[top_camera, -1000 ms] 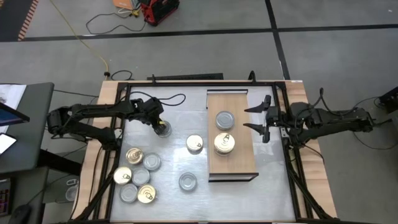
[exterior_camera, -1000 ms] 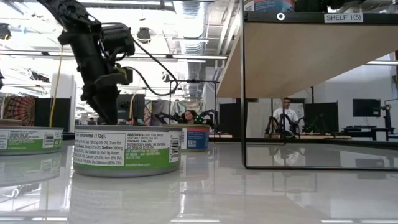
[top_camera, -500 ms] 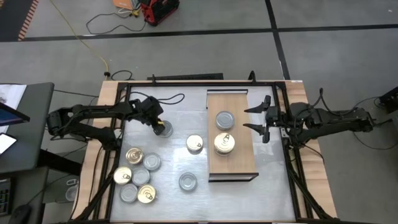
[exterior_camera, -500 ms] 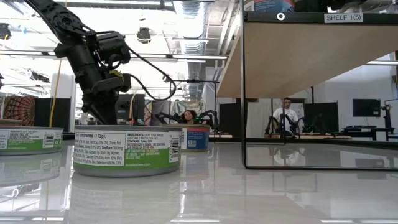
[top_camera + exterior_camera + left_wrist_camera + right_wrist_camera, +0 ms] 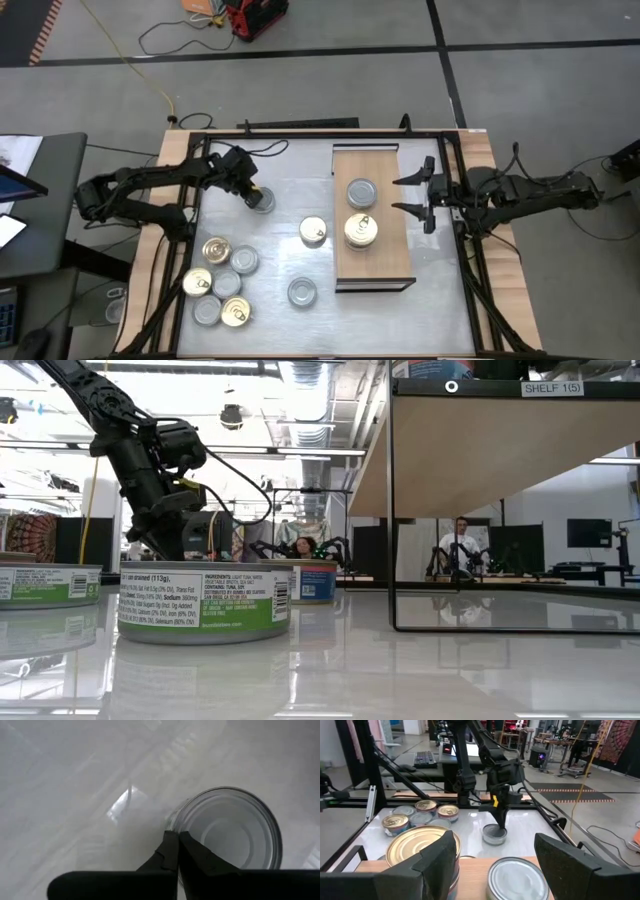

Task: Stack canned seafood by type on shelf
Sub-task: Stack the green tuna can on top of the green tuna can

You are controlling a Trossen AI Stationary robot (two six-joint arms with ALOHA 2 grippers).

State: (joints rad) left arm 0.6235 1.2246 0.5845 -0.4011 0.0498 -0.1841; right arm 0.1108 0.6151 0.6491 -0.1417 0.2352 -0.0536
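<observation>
Left gripper (image 5: 177, 851), fingers pressed together, tips at a silver tin's (image 5: 231, 827) rim; its wrist view shows this. Right gripper (image 5: 424, 193) spread beside the shelf (image 5: 390, 262).

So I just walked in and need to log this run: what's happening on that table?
Two arms are at a table with tins and a wooden shelf. The left gripper, fingers shut, touches the rim of a silver-lidded tin at the table's far left. The right gripper waits open beside the shelf, which holds a silver tin and a gold-lidded tin. Other tins remain on the table.
</observation>
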